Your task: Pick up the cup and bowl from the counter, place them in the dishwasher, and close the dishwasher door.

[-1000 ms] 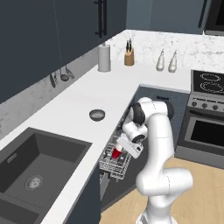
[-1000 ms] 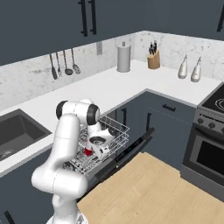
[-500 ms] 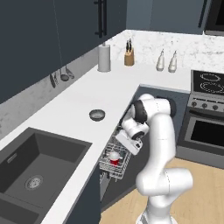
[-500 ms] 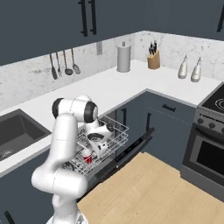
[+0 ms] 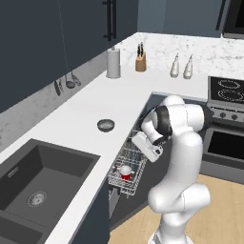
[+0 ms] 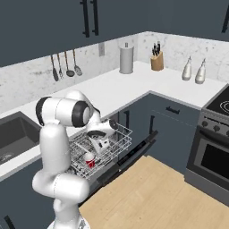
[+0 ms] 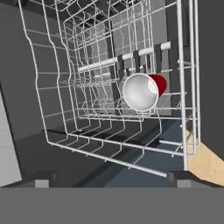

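1. Gripper [image 7: 111, 180]: jaws stood wide apart and empty, poised above the pulled-out wire rack [image 7: 87, 109]; the two dark finger tips [image 7: 41, 180] showed at the bottom of the hand view, touching nothing.
2. Cup [image 7: 143, 90]: red with a pale inside, rested in the rack, clear of the fingers. In the left base view the cup [image 5: 125, 172] sat near the rack's outer end; in the right base view the cup [image 6: 90, 159] stood upright below the hand.
3. Bowl [image 5: 106, 125]: dark grey, stood on the counter [image 5: 90, 107], near the counter's front edge, between the sink [image 5: 33, 181] and the corner, well apart from the arm.
4. Dishwasher door [image 6: 129, 156]: lay folded down, open, beneath the extended rack [image 6: 105, 150].
5. Other counter items: paper towel roll [image 5: 113, 63], knife block [image 5: 140, 63] and two bottles [image 5: 181, 66] lined the marble backsplash; utensils [image 6: 65, 66] hung on the wall.
6. Oven [image 5: 224, 133]: stood to the arm's right.
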{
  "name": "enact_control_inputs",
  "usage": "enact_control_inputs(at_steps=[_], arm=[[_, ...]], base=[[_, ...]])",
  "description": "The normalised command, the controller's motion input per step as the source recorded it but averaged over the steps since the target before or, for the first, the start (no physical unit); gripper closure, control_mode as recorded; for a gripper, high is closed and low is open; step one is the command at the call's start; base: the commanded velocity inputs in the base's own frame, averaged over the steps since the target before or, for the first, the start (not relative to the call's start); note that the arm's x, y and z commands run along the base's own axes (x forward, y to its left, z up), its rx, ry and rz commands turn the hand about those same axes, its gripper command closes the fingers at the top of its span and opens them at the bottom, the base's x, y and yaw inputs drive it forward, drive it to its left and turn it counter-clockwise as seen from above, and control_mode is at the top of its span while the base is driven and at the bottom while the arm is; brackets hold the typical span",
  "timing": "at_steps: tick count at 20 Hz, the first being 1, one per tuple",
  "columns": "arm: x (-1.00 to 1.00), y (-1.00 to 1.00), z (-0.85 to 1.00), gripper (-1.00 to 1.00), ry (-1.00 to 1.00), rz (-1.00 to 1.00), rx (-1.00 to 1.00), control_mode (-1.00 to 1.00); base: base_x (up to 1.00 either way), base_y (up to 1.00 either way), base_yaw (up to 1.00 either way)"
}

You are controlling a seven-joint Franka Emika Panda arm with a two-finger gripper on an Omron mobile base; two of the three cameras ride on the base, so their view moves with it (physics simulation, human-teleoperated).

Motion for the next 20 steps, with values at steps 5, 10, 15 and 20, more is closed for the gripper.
enact_control_inputs(at_steps=[5,10,15,20], arm=[[0.07,0.0,1.0,-1.0,0.0,0.0,0.06,-1.0],[0.52,0.3,1.0,-1.0,0.0,-0.01,0.01,-1.0],[0.97,0.75,0.39,-1.0,0.0,-0.02,-0.01,-1.0],[0.89,0.47,-0.49,-1.0,0.01,-0.01,-0.08,-1.0]], base=[[0.0,0.0,0.0],[0.0,0.0,0.0],[0.0,0.0,0.0],[0.0,0.0,0.0]])
